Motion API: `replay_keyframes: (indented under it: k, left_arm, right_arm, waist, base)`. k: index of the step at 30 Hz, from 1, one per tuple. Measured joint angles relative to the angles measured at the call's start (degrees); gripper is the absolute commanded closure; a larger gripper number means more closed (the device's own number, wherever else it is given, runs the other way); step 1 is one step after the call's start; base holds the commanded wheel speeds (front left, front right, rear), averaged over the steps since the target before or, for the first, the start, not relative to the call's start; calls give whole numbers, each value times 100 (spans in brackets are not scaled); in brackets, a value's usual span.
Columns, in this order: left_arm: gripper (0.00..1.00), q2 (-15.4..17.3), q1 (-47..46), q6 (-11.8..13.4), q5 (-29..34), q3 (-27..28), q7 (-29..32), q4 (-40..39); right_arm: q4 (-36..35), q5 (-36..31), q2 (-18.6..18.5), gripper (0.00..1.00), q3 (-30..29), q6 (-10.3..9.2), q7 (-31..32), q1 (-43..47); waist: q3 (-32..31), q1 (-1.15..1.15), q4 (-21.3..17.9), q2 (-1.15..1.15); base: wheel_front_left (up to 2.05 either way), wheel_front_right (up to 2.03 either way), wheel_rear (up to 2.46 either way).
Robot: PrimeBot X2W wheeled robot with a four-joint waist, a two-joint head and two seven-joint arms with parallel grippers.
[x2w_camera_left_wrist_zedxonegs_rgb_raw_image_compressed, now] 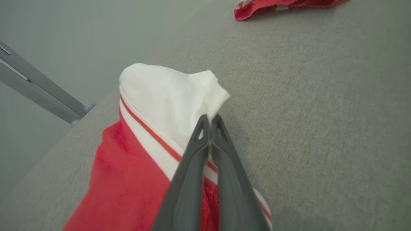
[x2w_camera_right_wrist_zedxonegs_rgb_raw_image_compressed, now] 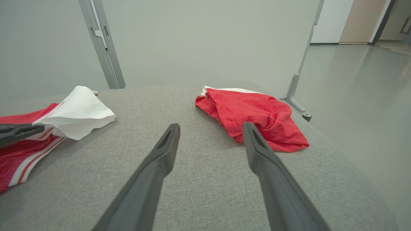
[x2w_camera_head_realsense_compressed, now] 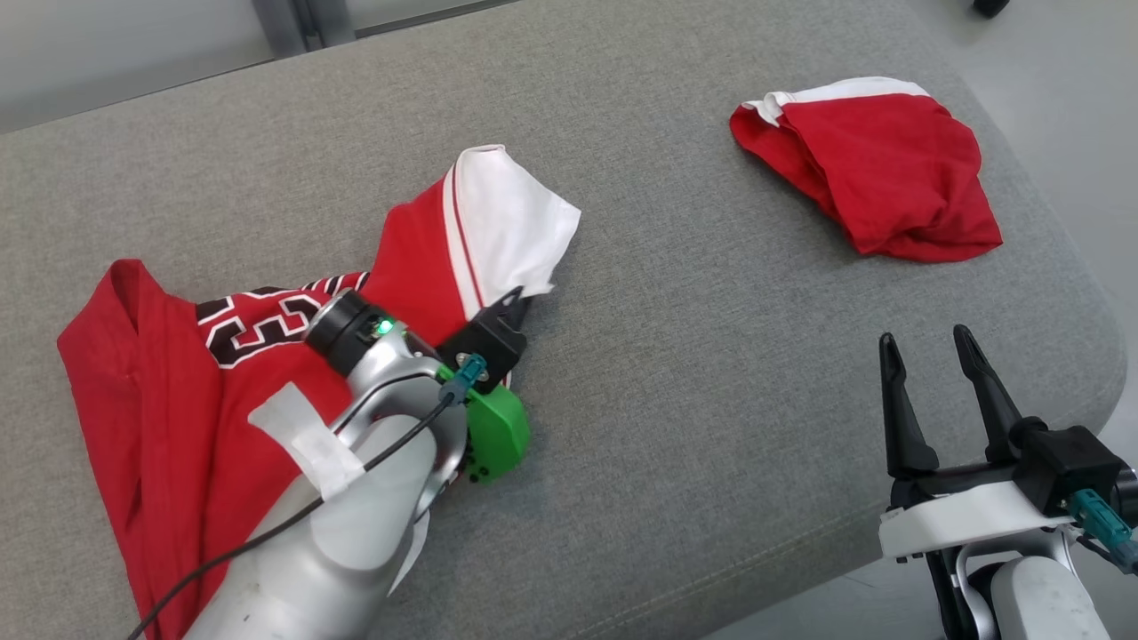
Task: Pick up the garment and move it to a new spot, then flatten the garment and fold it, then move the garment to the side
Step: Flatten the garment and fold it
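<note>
The garment (x2w_camera_head_realsense_compressed: 160,382) is a red jersey with black-and-white numbers and a white, red-striped panel, lying crumpled on the left of the grey cushioned surface (x2w_camera_head_realsense_compressed: 711,400). My left gripper (x2w_camera_head_realsense_compressed: 516,298) is shut on the edge of its white panel. The left wrist view shows the fingertips (x2w_camera_left_wrist_zedxonegs_rgb_raw_image_compressed: 210,117) pinching the white cloth (x2w_camera_left_wrist_zedxonegs_rgb_raw_image_compressed: 160,93), which rises in a small peak. In the right wrist view the garment (x2w_camera_right_wrist_zedxonegs_rgb_raw_image_compressed: 77,112) lies at the left, with a left finger (x2w_camera_right_wrist_zedxonegs_rgb_raw_image_compressed: 19,132) beside it. My right gripper (x2w_camera_head_realsense_compressed: 925,338) stands open near the front right corner, holding nothing (x2w_camera_right_wrist_zedxonegs_rgb_raw_image_compressed: 210,126).
A second red cloth with a white edge (x2w_camera_head_realsense_compressed: 889,169) lies bunched at the back right (x2w_camera_right_wrist_zedxonegs_rgb_raw_image_compressed: 257,112) (x2w_camera_left_wrist_zedxonegs_rgb_raw_image_compressed: 257,8). The surface rounds off at the right, with floor beyond. Grey metal posts (x2w_camera_right_wrist_zedxonegs_rgb_raw_image_compressed: 99,41) stand behind the far edge.
</note>
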Motion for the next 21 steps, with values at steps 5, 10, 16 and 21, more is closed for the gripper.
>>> replay_keyframes:
  k: [5, 10, 16, 21]
  left_arm:
    - [100, -218, 173, -153, -292, -337, -224, -589]
    - [100, -275, 549, -194, -660, -584, -371, -1290]
    - [87, -224, 963, -212, -799, -879, -343, -977]
    - [0, -249, 1018, -213, -1018, -901, -236, -687]
  right_arm:
    - [34, 37, -1, 0, -74, 0, 0, 88]
    - [53, 64, 0, 0, -75, 0, 0, 98]
    - [102, 68, 0, 0, -74, 0, 0, 79]
    - [111, 55, 0, 0, -91, 0, 0, 69]
  waist:
    - [1, 0, 3, 0]
    - [23, 0, 42, 0]
    - [68, 0, 91, 0]
    - [79, 0, 137, 0]
  base:
    - [0, 0, 0]
    - [0, 0, 0]
    - [0, 0, 0]
    - [0, 0, 0]
